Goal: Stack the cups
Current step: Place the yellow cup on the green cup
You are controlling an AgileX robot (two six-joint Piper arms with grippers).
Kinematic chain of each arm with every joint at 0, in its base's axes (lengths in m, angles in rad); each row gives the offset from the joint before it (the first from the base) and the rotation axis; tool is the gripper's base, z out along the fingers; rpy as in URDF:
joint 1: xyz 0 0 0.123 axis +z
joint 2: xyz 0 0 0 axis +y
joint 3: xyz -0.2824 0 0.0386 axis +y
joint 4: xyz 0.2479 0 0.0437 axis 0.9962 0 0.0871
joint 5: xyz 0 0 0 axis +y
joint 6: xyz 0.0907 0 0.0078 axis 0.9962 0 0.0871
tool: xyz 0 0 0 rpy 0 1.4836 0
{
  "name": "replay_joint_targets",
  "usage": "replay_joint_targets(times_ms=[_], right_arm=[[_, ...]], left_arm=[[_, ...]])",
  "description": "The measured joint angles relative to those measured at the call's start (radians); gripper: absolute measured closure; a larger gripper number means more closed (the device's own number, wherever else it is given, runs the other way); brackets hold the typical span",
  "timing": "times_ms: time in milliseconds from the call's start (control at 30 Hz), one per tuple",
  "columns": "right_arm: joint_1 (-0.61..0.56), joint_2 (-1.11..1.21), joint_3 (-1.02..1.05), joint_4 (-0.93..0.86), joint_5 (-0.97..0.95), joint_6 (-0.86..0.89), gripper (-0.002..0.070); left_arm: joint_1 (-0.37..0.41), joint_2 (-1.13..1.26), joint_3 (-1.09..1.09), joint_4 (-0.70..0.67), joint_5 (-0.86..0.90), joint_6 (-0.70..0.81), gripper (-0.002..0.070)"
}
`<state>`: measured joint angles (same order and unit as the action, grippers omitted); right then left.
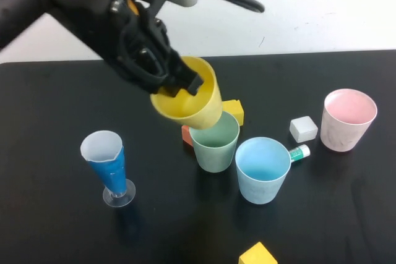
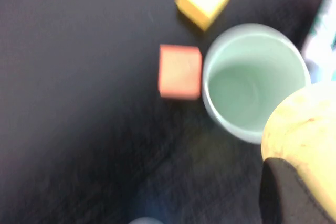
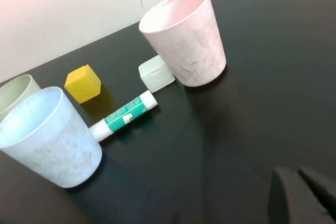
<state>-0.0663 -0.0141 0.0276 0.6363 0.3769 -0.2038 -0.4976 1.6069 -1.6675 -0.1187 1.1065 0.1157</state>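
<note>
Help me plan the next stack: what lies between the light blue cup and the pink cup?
High view: a white cube and a green-and-white tube lie between the light blue cup and pink cup.

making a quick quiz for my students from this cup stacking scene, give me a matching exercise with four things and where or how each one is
Things:
1. yellow cup
2. pale green cup
3. pink cup
4. blue-wrapped glass

States:
A. standing alone at the table's far right
B. upright on a clear foot, on the left side
C. lifted and tilted, gripped at the rim by the left gripper
D. upright on the table, just under the lifted cup

Pairs: 1-C, 2-D, 3-A, 4-B

The right gripper is held away from the pink cup, jaws shut and empty.
</note>
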Motion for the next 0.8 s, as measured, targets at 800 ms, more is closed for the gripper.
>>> replay_joint_targets(times_ms=[800], right_arm=[[0.0,0.0,0.0,0.062,0.0,-0.023,0.0666]], left_arm=[[0.0,0.187,0.0,0.061,-0.146,-0.026,0.0433]])
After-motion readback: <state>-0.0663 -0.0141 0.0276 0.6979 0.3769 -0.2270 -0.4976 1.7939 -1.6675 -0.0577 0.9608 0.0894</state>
